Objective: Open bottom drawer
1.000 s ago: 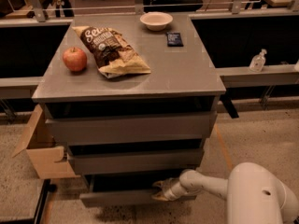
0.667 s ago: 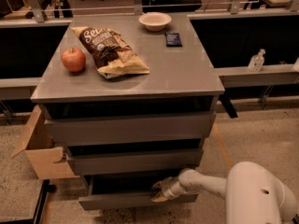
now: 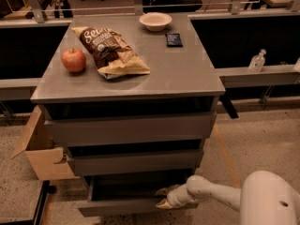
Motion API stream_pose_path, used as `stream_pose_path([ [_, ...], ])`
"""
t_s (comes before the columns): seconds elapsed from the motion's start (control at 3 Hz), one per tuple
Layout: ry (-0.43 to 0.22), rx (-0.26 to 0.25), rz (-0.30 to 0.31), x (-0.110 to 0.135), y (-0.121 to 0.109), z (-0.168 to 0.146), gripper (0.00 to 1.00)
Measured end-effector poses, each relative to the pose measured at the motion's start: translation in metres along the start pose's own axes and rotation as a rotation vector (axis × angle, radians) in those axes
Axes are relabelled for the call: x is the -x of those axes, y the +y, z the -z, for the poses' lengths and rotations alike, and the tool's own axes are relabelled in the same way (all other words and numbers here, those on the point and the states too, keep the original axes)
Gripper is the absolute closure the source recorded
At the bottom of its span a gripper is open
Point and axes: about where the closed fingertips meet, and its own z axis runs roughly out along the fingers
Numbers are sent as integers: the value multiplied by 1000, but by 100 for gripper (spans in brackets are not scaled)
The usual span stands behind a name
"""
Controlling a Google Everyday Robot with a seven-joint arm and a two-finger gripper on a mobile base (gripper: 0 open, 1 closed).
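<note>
Camera view: bottom drawer, lowest in cabinet, was seen partway out, tray showing; further pull judged left. Hand was placed at its front edge; grip state couldn't be told.

A red apple sits near the left edge of the desk, with a chip bag beside it. A pale bowl stands at the back edge, a dark flat object near it. A cardboard box stands on the floor off the left side. The gripper is low at the desk's front.
</note>
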Motion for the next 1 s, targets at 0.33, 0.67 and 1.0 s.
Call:
stream_pose_path([
  [0.33, 0, 0, 0, 2, 0, 2, 100],
  [0.67, 0, 0, 0, 2, 0, 2, 100],
  [1.0, -9, 10, -23, -7, 31, -1, 100],
])
